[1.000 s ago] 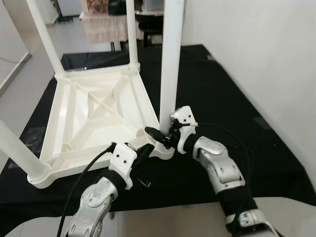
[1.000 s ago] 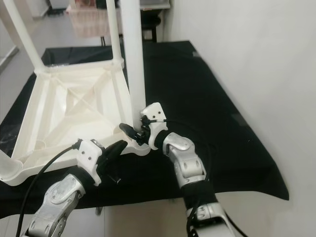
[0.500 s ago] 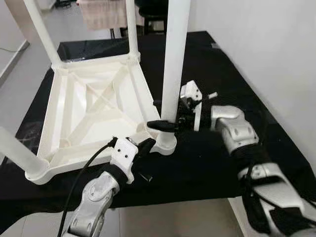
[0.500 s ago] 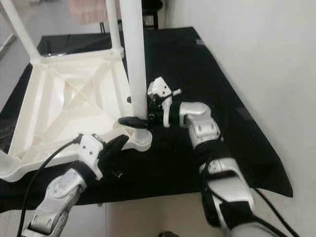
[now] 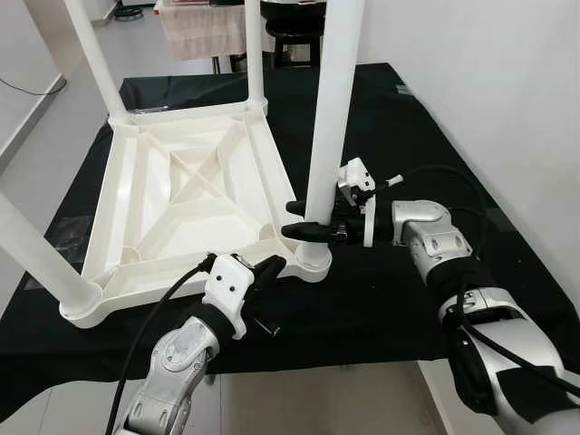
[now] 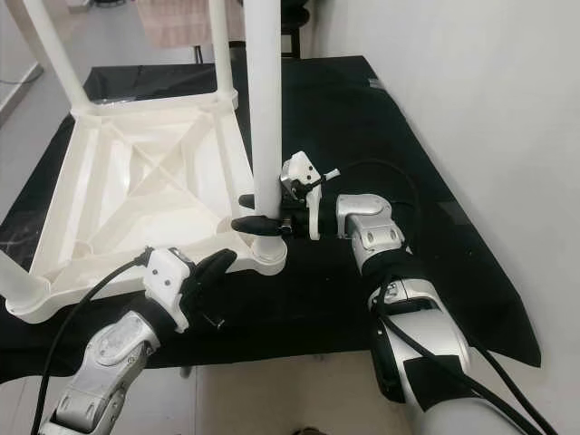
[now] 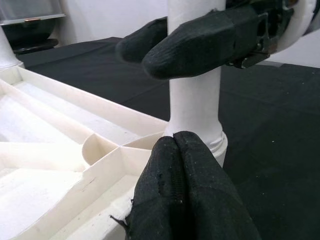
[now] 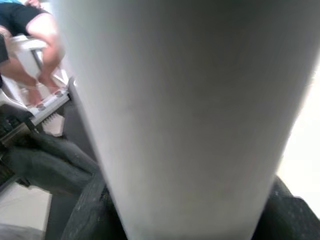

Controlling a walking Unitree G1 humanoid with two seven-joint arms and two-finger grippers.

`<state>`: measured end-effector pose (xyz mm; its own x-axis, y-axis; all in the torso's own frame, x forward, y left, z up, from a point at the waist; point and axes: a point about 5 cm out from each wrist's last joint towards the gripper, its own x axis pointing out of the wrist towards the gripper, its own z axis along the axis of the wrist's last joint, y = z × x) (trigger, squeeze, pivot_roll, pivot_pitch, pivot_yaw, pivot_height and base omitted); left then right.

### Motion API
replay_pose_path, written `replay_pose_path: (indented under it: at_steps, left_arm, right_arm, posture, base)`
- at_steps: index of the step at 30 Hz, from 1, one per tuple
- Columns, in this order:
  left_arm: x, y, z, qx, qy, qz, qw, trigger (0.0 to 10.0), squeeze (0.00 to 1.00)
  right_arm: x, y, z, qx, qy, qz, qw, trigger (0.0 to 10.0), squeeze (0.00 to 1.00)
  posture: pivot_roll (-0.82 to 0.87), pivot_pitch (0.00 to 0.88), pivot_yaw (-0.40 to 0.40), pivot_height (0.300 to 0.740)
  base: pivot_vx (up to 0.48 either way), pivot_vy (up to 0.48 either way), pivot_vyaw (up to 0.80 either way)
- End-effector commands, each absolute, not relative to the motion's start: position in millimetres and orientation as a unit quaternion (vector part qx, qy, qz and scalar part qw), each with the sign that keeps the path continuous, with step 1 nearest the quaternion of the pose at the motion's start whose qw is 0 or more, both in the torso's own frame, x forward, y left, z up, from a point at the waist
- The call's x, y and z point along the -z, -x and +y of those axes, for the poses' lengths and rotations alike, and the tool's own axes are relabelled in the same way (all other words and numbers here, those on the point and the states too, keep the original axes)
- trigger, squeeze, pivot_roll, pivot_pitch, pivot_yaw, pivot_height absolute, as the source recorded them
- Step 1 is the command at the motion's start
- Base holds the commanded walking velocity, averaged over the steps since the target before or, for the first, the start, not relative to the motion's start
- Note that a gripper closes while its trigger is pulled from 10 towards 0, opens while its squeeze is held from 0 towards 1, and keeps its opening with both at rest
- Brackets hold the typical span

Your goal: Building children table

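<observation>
Right gripper: I see its arm reaching sideways, fingers clasping the upright table leg.
Left gripper: fingers pressed together at the upturned tabletop corner.

A white plastic children's table lies upside down on a black-covered desk, its ribbed underside facing up with diagonal braces crossing at the centre. Round white legs stand upright in the corner sockets. The near-right leg rises straight from its collared socket at the frame's corner.
</observation>
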<state>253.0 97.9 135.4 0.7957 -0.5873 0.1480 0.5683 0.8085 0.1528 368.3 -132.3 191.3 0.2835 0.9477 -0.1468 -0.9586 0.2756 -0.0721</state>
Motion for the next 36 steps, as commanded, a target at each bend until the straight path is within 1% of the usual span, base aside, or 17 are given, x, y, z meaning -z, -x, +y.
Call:
replay_pose_path:
  at_steps: [1,6,7,8,9,10,11,12,15,18,19,22,23,31,32,33,36]
  left_arm:
    - [-133.6,-250.4,97.8,0.307,-0.057,-0.092,0.946,10.0,0.0]
    - [-134.1,-249.9,100.3,0.306,-0.058,-0.092,0.946,10.0,0.0]
    - [-134.2,-249.6,101.4,0.305,-0.059,-0.092,0.946,10.0,0.0]
    - [-134.2,-249.6,101.4,0.305,-0.059,-0.092,0.946,10.0,0.0]
    - [-134.1,-249.3,103.4,0.304,-0.06,-0.091,0.946,10.0,0.0]
    - [-134.1,-249.3,103.4,0.304,-0.06,-0.091,0.946,10.0,0.0]
    - [-134.1,-249.3,104.2,0.304,-0.061,-0.091,0.946,10.0,0.0]
    - [-133.7,-249.7,105.3,0.303,-0.062,-0.09,0.947,10.0,0.0]
    - [-132.1,-250.3,106.3,0.304,-0.062,-0.088,0.947,10.0,0.0]
    - [-131.5,-249.9,106.4,0.306,-0.062,-0.086,0.946,10.0,0.0]
    - [-131.4,-249.1,106.5,0.306,-0.063,-0.086,0.946,10.0,0.0]
    - [-131.2,-247.4,106.3,0.305,-0.064,-0.087,0.946,10.0,0.0]
    - [-131.2,-247.0,106.3,0.305,-0.064,-0.087,0.946,10.0,0.0]
    - [-130.8,-241.0,104.3,0.314,-0.052,-0.079,0.945,10.0,0.0]
    - [-131.3,-239.3,104.6,0.311,-0.05,-0.08,0.946,10.0,0.0]
    - [-131.9,-237.8,105.1,0.306,-0.049,-0.083,0.947,10.0,0.0]
    - [-132.3,-236.8,105.4,0.302,-0.049,-0.084,0.948,10.0,0.0]
  right_arm:
    - [-180.6,-367.8,-141.5,-0.573,0.065,0.056,0.815,0.0,0.0]
    - [-148.8,-350.1,-152.8,-0.503,0.084,0.074,0.857,0.0,0.0]
    - [-132.7,-338.2,-147.6,-0.447,0.091,0.101,0.884,0.0,0.0]
    - [-132.7,-338.2,-147.6,-0.447,0.091,0.101,0.884,0.0,0.0]
    - [-117.4,-317.4,-136.5,-0.303,0.095,0.131,0.939,0.0,0.0]
    - [-117.4,-317.4,-136.5,-0.303,0.095,0.131,0.939,0.0,0.0]
    - [-115.6,-309.4,-135.9,-0.226,0.091,0.138,0.96,0.0,0.0]
    - [-126.5,-304.3,-130.5,-0.22,0.12,0.102,0.963,0.0,0.0]
    - [-134.8,-305.5,-125.5,-0.244,0.076,0.107,0.961,0.0,0.0]
    - [-130.7,-313.2,-122.5,-0.263,0.105,0.11,0.953,0.0,0.0]
    - [-128.4,-316.2,-119.4,-0.272,0.118,0.11,0.949,10.0,0.0]
    - [-129.2,-320.4,-114.6,-0.29,0.137,0.098,0.942,10.0,0.0]
    - [-131.4,-317.8,-113.7,-0.286,0.143,0.095,0.943,10.0,1.0]
    - [-183.0,-333.8,-105.3,-0.353,0.1,-0.007,0.93,10.0,1.0]
    - [-195.1,-332.7,-109.1,-0.412,0.118,-0.033,0.903,10.0,0.0]
    - [-204.4,-332.8,-116.2,-0.462,0.126,-0.042,0.877,10.0,0.0]
    - [-210.1,-332.8,-121.8,-0.495,0.132,-0.047,0.858,10.0,0.0]
  posture:
    - [0.05,0.11,-0.016,0.74]
    - [0.04,0.121,-0.015,0.74]
    - [0.04,0.126,-0.017,0.74]
    - [0.04,0.126,-0.017,0.74]
    - [0.04,0.128,-0.008,0.74]
    - [0.04,0.128,-0.008,0.74]
    - [0.04,0.128,-0.008,0.74]
    - [0.03,0.121,0.011,0.74]
    - [0.02,0.103,0.01,0.74]
    - [0.04,0.105,0.0,0.74]
    - [0.05,0.1,0.004,0.74]
    - [0.06,0.098,0.007,0.74]
    - [0.06,0.098,0.007,0.74]
    - [0.06,0.088,0.012,0.74]
    - [0.06,0.088,0.009,0.74]
    - [0.06,0.089,0.005,0.74]
    - [0.06,0.089,0.005,0.74]
  base:
    - [0.0,0.0,0.0]
    - [0.0,0.0,0.0]
    - [0.0,0.0,0.0]
    - [0.0,0.0,0.0]
    - [0.0,0.0,0.0]
    - [0.0,0.0,0.0]
    - [0.0,0.0,0.0]
    - [0.0,0.0,0.0]
    - [0.0,0.0,0.0]
    - [0.0,0.0,0.0]
    - [0.0,0.0,0.0]
    - [0.0,0.0,0.0]
    - [0.0,0.0,0.0]
    - [0.0,0.0,0.0]
    - [0.0,0.0,0.0]
    - [0.0,0.0,0.0]
    - [0.0,0.0,0.0]
